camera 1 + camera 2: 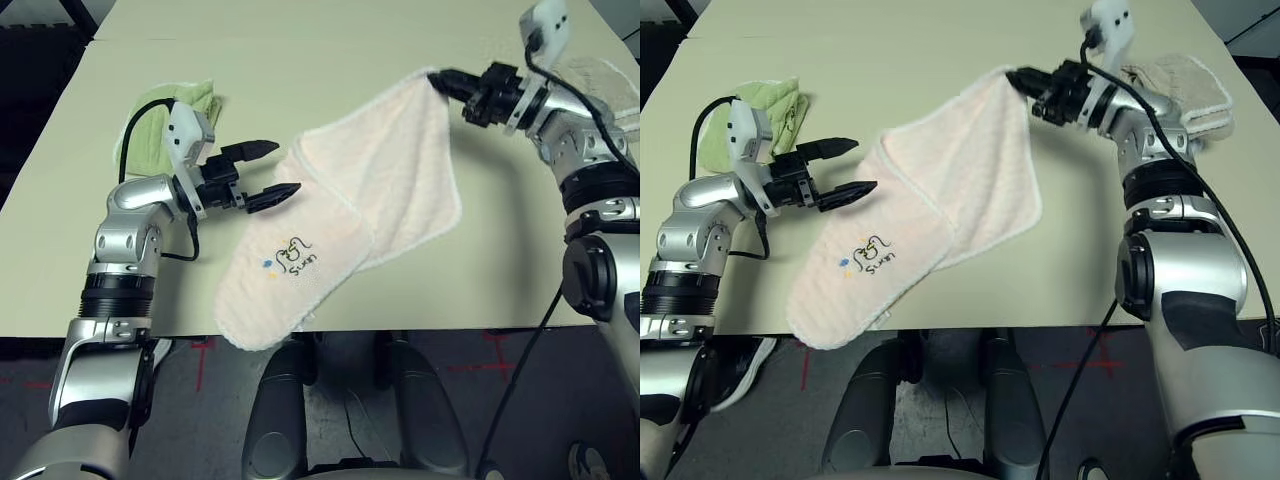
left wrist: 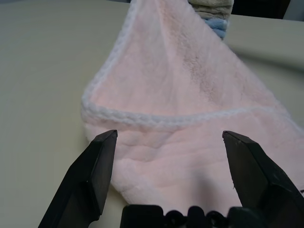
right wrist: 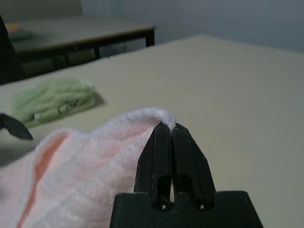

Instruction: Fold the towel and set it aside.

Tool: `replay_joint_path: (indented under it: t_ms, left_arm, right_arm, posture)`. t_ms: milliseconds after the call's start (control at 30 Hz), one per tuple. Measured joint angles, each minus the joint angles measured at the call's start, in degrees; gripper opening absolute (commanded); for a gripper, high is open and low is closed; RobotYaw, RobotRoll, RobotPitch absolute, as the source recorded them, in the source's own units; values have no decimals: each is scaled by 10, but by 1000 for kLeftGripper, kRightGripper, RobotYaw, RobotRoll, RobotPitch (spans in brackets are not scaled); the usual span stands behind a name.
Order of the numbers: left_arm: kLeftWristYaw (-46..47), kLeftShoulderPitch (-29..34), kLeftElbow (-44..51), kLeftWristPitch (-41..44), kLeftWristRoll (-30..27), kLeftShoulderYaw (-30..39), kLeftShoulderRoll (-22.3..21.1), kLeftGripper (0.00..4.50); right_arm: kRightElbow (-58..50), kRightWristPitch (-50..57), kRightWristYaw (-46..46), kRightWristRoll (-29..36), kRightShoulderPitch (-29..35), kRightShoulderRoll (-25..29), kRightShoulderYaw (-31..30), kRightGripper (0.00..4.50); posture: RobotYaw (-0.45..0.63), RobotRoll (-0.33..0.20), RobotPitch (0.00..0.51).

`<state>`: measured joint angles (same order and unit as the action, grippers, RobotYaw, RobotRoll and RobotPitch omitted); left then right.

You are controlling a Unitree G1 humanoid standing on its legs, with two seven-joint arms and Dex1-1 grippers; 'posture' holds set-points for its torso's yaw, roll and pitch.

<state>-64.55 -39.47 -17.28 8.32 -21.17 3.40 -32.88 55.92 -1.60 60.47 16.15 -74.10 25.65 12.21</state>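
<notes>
The pale pink towel (image 1: 380, 170) lies slantwise across the table, partly doubled over. Its printed end (image 1: 290, 260) hangs a little past the front edge. At the far right, my right gripper (image 1: 436, 77) is shut on the towel's far corner and holds it well off the table. The right wrist view shows the closed fingertips (image 3: 170, 127) pinching the white stitched edge. My left gripper (image 1: 286, 167) stands open at the towel's left side. In the left wrist view its two fingers (image 2: 102, 156) stand on either side of the folded edge of the towel (image 2: 190, 95) without closing on it.
A light green folded towel (image 1: 175, 115) lies behind my left arm at the far left. A beige folded towel (image 1: 1180, 85) sits behind my right arm at the far right, with a blue one (image 2: 216, 23) in the same stack. The table's front edge (image 1: 450, 328) is close.
</notes>
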Motion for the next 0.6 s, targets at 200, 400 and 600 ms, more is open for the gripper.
replay_joint_path:
  t_ms: [200,400,600]
  left_arm:
    - [13,-1,-2,0,0,-1,16,4500]
    - [22,-9,-12,2,0,-1,34,4500]
    - [27,-17,-14,2,0,-1,47,4500]
  right_arm:
    - [-54,-12,5,47,-30,-16,22,31]
    - [-63,-38,-10,57,-50,-18,23,31]
    - [-41,-110,-45,60,-84,-19,46,31]
  posture:
    - [-2,0,290]
    - [-1,0,291]
    - [-3,0,295]
